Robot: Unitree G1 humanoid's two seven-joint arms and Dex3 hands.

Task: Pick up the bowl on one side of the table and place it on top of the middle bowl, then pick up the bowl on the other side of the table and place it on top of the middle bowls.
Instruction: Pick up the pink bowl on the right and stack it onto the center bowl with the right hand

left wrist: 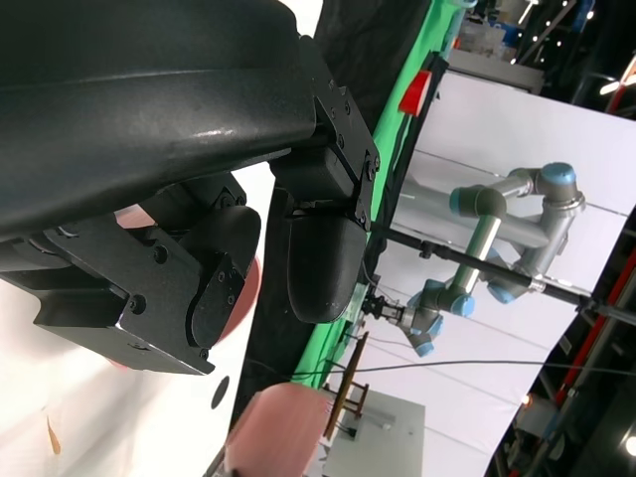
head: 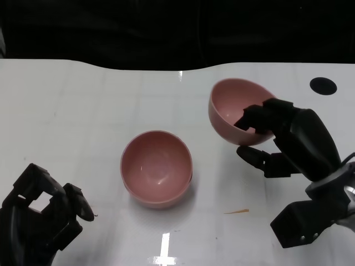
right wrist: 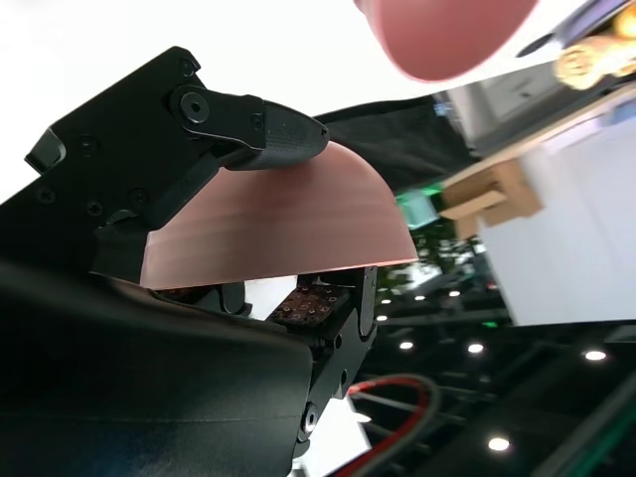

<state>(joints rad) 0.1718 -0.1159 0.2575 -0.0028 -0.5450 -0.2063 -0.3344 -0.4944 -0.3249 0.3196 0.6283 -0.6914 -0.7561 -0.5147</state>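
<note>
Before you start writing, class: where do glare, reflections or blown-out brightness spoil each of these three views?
Head view: ceiling light streaks glare on the white table near its front edge. Left wrist view: the hand's shell shows a soft sheen. Right wrist view: background above the held bowl is blown out white.

The white table (head: 83,105) is glossy, with light glaring off it. Stacked pink bowls (head: 157,168) sit near its middle. A thin orange sliver (head: 237,211) lies right of them, and a black round mark (head: 323,85) shows at the far right.
</note>
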